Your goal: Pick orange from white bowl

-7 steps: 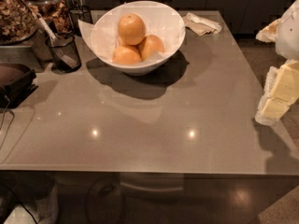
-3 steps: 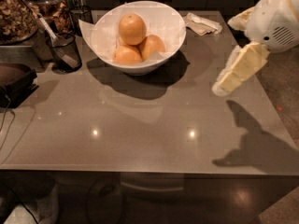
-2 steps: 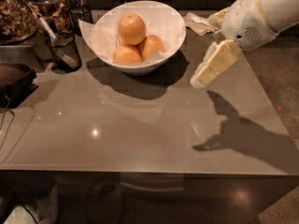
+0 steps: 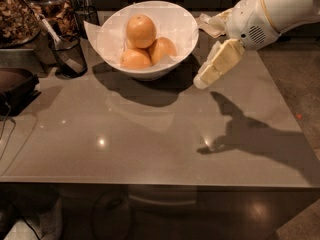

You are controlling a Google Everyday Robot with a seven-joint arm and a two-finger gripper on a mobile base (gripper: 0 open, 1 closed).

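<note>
A large glossy white bowl [image 4: 175, 29] with a pointed rim on its left side stands at the back of the grey table. Three orange-yellow fruits lie in it: one orange [image 4: 140, 30] on top, one [image 4: 162, 49] at the right, one [image 4: 136, 59] at the front. My gripper [image 4: 205, 79] hangs from the white arm coming in from the upper right. It is above the table just right of the bowl's front right rim, apart from it, pointing down and left. It holds nothing.
A small dark see-through cup [image 4: 69, 54] with a utensil stands left of the bowl. Jars of dried goods [image 4: 20, 14] and a dark object [image 4: 15, 86] sit at the left edge. A crumpled cloth [image 4: 212, 24] lies behind the arm. The table's front edge [image 4: 150, 184] is near.
The arm has swung in from the right edge toward the left, bringing the gripper from beside the table to just right of the bowl. The bowl and fruits have not moved.
</note>
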